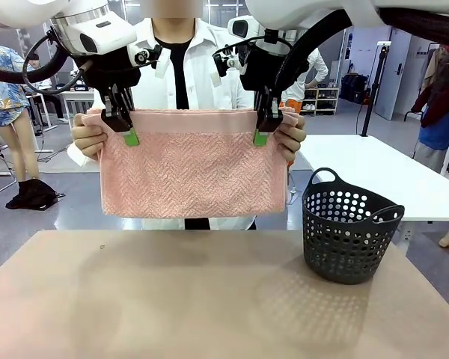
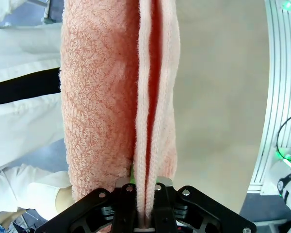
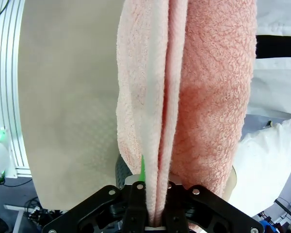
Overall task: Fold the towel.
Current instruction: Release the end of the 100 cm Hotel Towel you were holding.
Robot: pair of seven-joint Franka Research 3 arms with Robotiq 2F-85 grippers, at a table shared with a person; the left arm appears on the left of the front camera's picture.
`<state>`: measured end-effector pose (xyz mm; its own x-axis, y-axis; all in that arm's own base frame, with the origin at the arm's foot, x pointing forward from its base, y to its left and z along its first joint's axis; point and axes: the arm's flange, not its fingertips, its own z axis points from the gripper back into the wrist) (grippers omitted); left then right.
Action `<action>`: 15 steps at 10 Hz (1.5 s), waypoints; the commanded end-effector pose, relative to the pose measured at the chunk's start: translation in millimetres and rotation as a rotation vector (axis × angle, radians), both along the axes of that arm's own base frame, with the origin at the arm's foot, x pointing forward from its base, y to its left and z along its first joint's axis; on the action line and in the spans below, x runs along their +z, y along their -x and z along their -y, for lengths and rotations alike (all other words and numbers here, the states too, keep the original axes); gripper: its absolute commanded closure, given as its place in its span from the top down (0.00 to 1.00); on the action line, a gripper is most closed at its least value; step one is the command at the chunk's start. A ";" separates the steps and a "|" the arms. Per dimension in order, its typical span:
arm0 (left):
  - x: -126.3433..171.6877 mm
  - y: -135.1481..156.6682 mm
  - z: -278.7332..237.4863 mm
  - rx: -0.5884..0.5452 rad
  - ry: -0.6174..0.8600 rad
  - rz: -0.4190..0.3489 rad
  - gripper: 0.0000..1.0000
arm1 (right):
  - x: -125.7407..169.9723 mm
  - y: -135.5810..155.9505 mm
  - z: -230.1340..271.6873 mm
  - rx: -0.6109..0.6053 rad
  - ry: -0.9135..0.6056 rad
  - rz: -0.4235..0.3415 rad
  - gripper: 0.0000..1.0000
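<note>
A robotics lab in a large open hall: white robot arms (image 1: 97, 26) with looped cables hang over a tan bench (image 1: 172, 299) edged by ribbed aluminium rail (image 2: 281, 97). Beyond lie a bare grey floor (image 1: 67, 217), another white table (image 1: 374, 176), a storage rack (image 1: 322, 101) and a tall grey door (image 1: 396, 71).

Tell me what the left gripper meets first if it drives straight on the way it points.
The left gripper clamps the towel, which hangs along its line; beyond that, probably the table.
</note>
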<state>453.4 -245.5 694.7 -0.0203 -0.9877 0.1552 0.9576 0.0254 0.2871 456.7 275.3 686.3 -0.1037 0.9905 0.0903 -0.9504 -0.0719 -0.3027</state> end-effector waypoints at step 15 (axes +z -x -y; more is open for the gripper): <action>143.0 93.6 -157.7 0.467 0.361 0.105 1.00 | 123.2 67.7 188.2 -0.355 -0.391 -0.003 1.00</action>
<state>372.7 -96.2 839.9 0.2713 -0.8148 0.5124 0.8368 0.4627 0.2927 396.3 99.7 810.6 0.1332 0.8976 0.4202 -0.9249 0.2649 -0.2727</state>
